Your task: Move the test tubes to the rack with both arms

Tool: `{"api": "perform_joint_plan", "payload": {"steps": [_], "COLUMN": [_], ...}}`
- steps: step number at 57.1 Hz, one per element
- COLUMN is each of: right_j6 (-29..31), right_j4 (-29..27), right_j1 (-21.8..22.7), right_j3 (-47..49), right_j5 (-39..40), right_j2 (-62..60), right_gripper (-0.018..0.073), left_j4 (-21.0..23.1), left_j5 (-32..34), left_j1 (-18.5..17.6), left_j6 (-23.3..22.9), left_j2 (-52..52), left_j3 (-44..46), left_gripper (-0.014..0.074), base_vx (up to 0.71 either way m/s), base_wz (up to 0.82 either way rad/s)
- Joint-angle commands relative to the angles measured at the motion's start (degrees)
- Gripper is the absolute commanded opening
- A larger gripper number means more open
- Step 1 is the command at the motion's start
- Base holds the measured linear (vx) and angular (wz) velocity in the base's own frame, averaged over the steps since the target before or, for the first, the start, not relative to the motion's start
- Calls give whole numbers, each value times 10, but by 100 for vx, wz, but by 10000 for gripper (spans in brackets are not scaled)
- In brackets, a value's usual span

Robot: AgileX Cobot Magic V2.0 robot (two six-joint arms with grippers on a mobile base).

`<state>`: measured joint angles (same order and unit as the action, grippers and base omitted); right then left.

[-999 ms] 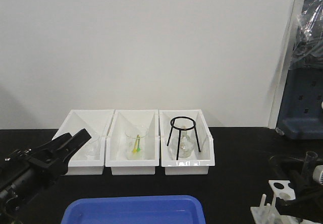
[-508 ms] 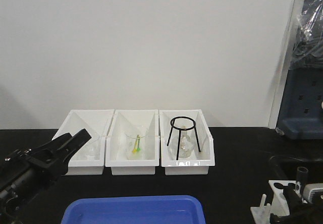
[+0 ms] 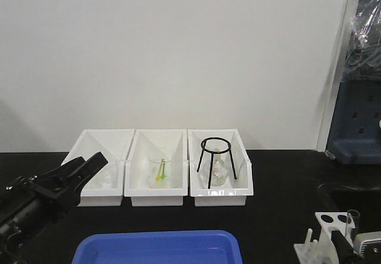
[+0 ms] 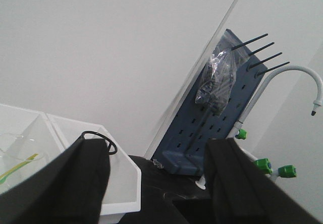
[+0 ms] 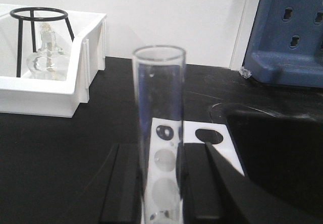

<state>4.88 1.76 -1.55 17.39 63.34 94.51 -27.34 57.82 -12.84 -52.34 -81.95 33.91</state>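
Note:
My right gripper point(image 5: 161, 156) is loosening around a clear test tube point(image 5: 159, 103), which stands upright at the white rack point(image 5: 193, 131); through the glass I see the rack's round holes. In the front view the rack point(image 3: 326, 221) stands at the bottom right with the tube's rim point(image 3: 352, 215) just behind it, and the right gripper is mostly below the frame. My left gripper point(image 3: 89, 162) hovers at the left, in front of the left bin. In the left wrist view the left gripper point(image 4: 159, 151) has its jaws wide apart and empty.
Three white open-front bins point(image 3: 158, 200) stand in a row at the back, holding glass beakers and a black tripod point(image 3: 217, 157) over a flask. A blue tray point(image 3: 158, 246) lies at the front. A blue pegboard point(image 3: 357, 127) and a sink point(image 5: 275, 148) are on the right.
My right gripper has moved down with the test tube, dropping almost out of the front view; the tube now sits lower at the rack. The left arm has not moved.

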Motion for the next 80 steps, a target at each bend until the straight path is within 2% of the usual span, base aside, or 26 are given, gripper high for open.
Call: {"api": "perform_joint_plan", "payload": {"steps": [1,8,14,19,25,32,46,52,57,62,73,80], "right_j6": [-2,-2,-2,-2,3,20,22,21,20,20,20,20], "right_j4": [4,-10,-18,-18,-18,-18,-18,-18,-18,-18,-18,-18], "right_j1": [4,4,4,4,4,4,4,4,4,4,4,4], "right_j3": [8,8,8,8,16,57,214,224,221,221,221,221], "right_j5": [52,53,56,35,-29,-141,-533,-592,-606,-625,-633,-633], "right_j2": [-15,-15,-19,-41,-92,-181,-379,-428,-460,-480,-495,-495], "right_gripper": [230,393,498,528,524,522,522,522,522,522,522,522], "left_j4": [15,15,15,15,15,15,26,33,56,81,80,80], "left_j5": [38,38,38,38,38,38,38,28,-18,-100,-320,-427], "left_j1": [0,0,0,0,0,0,0,0,0,0,0,0], "left_j6": [0,0,0,0,0,0,73,96,132,178,227,253], "left_j2": [17,17,17,17,17,17,25,54,97,153,272,331], "left_j3": [19,19,19,19,19,19,19,19,19,19,19,19], "left_gripper": [536,536,536,536,536,536,536,536,536,536,536,536], "base_vx": [0,0,0,0,0,0,0,0,0,0,0,0], "base_wz": [0,0,0,0,0,0,0,0,0,0,0,0]}}
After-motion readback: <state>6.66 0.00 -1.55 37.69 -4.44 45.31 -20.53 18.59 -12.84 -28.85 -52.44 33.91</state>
